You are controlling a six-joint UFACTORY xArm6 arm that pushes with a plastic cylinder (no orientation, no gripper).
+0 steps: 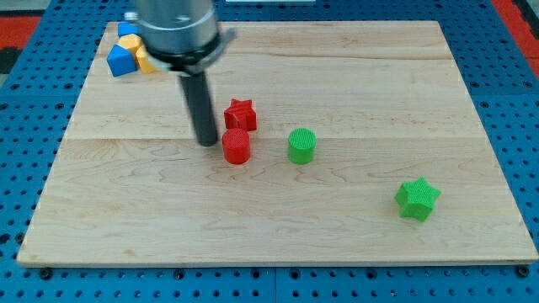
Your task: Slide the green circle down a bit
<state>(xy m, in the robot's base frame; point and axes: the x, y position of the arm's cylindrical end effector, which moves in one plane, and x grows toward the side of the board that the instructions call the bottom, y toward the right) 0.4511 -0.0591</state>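
Wooden board (354, 244) on blue pegboard. Tip (207, 143) holding nothing, just left of red cylinder (237, 146). Green circle (301, 145) mid-board, untouched. Approach step judged pending; tip to be brought above circle, then pushed toward view's bottom.

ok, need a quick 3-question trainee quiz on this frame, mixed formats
1. True or false: my tip touches the green circle.
2. Which block is nearest my tip? A) green star B) red cylinder C) blue block
3. Fill in: the red star lies toward the view's ____ from the red cylinder.

Key: 1 false, the red cylinder lies between them; 2 B; 3 top.
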